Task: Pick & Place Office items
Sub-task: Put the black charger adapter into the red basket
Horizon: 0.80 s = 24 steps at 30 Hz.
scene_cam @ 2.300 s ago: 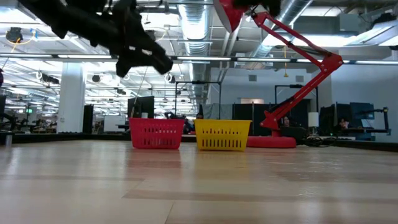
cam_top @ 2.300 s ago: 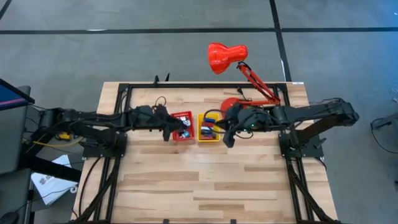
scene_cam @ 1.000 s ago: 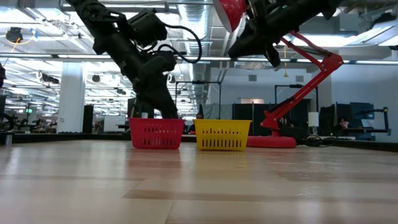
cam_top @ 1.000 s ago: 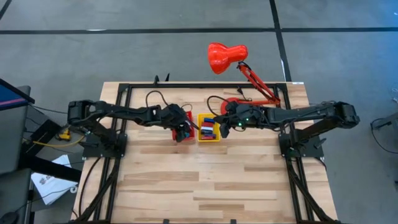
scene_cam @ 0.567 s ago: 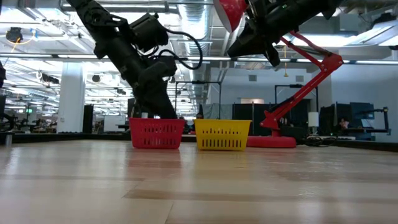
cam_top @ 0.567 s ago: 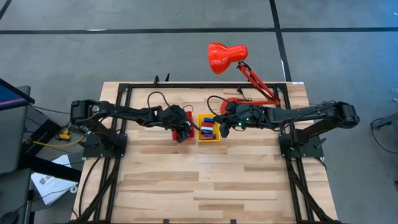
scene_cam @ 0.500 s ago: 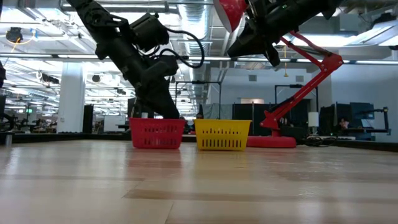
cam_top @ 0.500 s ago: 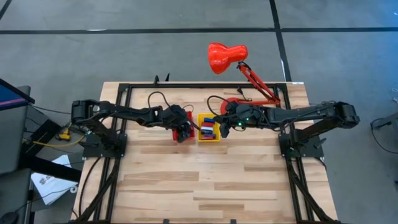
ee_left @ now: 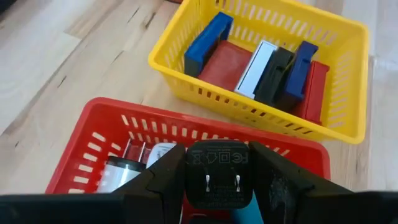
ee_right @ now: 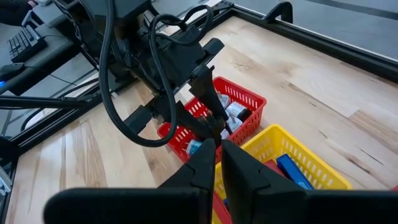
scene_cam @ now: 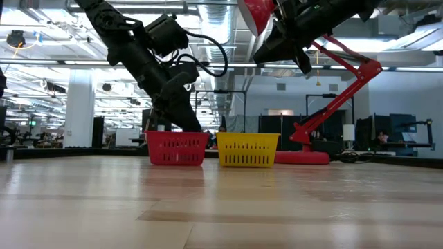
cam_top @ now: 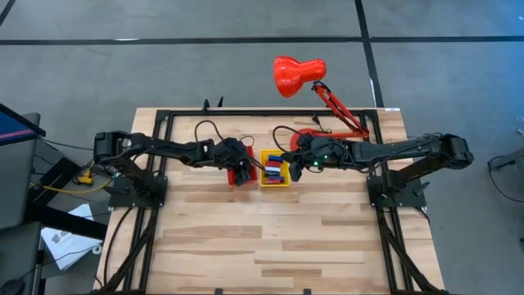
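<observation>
My left gripper point(ee_left: 217, 163) reaches slanting down into the small red bin point(scene_cam: 176, 149) and is shut on a black plug adapter point(ee_left: 217, 177), whose two metal prongs face the wrist camera. Under it in the red bin point(ee_left: 93, 124) lie white pieces point(ee_left: 134, 165) and a light blue one. The yellow bin point(cam_top: 274, 185) stands right beside it with blue, red, white and black office items point(ee_left: 261, 68) inside. My right gripper point(ee_right: 217, 146) hovers shut above the yellow bin, with nothing between its fingers. My left gripper pinches the black plug adapter by two opposite sides point(ee_left: 191, 177) between its two fingers. The fingers come slanting down from the table's left. The adapter sits inside the red bin's walls, over the pieces there; whether it rests on them I cannot tell.
A big red desk lamp point(cam_top: 299, 74) stands at the table's far edge, its base point(scene_cam: 304, 157) just right of the yellow bin point(scene_cam: 248, 150). A black frame runs along the table's far and side edges. Bare wooden tabletop point(cam_top: 270, 238) stretches toward the near edge.
</observation>
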### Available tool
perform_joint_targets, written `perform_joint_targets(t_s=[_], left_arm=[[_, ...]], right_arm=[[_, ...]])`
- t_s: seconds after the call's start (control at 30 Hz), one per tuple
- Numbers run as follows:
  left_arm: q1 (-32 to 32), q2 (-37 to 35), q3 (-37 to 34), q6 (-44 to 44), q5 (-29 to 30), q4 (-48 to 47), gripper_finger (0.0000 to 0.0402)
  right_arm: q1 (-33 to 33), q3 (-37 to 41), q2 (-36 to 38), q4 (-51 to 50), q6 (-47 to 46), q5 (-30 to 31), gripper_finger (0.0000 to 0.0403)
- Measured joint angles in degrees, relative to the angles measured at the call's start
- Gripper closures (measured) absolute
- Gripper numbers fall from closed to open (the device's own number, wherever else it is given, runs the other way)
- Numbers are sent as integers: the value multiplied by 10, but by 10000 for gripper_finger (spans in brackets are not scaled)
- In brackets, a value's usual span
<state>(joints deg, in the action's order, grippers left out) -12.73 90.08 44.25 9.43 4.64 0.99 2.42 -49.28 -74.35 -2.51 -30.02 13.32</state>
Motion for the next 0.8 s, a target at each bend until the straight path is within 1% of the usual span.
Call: perform_joint_targets(t_s=[0.1,0.23,0.53,0.8], left_arm=[[0,0,0,1,-4,0,256],[1,0,0,4,-38,14,256],[0,0,0,5,-46,14,255],[-2,7,0,1,-41,14,255]], right_arm=[[0,0,0,0,0,0,381],[0,0,0,0,0,0,381],[0,0,0,0,0,0,381],[0,0,0,-1,0,0,381]])
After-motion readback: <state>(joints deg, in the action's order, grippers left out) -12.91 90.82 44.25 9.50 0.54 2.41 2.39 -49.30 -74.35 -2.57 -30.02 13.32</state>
